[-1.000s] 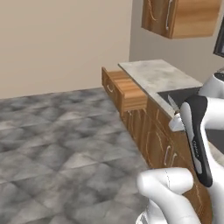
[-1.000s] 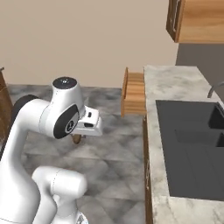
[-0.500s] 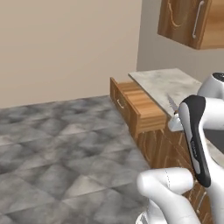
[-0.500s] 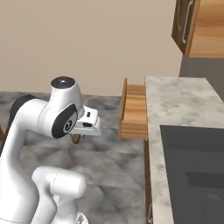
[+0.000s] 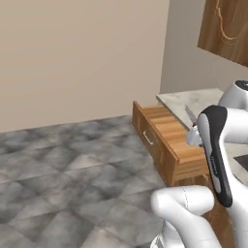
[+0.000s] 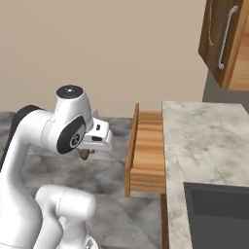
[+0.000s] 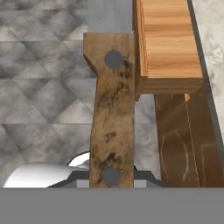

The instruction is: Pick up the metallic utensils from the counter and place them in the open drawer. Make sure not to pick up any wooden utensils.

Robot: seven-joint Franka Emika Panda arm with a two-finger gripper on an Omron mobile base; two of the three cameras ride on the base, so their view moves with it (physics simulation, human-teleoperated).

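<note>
My gripper (image 7: pixel 111 181) is shut on the knife (image 7: pixel 111 113), which has a mottled brown handle with two grey rivets and a flat grey blade (image 7: pixel 109 15) pointing away from the hand. It hangs over the grey floor, just left of the open wooden drawer (image 7: pixel 168 43). From the left base, the blade tip (image 5: pixel 190 115) pokes out behind the arm, above the drawer (image 5: pixel 162 133). From the right base, the gripper (image 6: pixel 91 146) sits left of the drawer (image 6: pixel 148 151), beside the marbled counter (image 6: pixel 204 141). The fork-like utensil and wooden spoons are out of view.
A dark sink (image 6: pixel 219 214) is set into the counter at the near right. A wooden wall cabinet (image 6: pixel 226 44) hangs above the counter. Grey tiled floor (image 5: pixel 72 164) spreads to the left, backed by a beige wall. Cabinet doors (image 7: pixel 183 148) stand below the drawer.
The whole scene has shifted in both base views: the base has driven, and the drawer and counter end now look closer and larger. The arm keeps its pose, still holding the knife.
</note>
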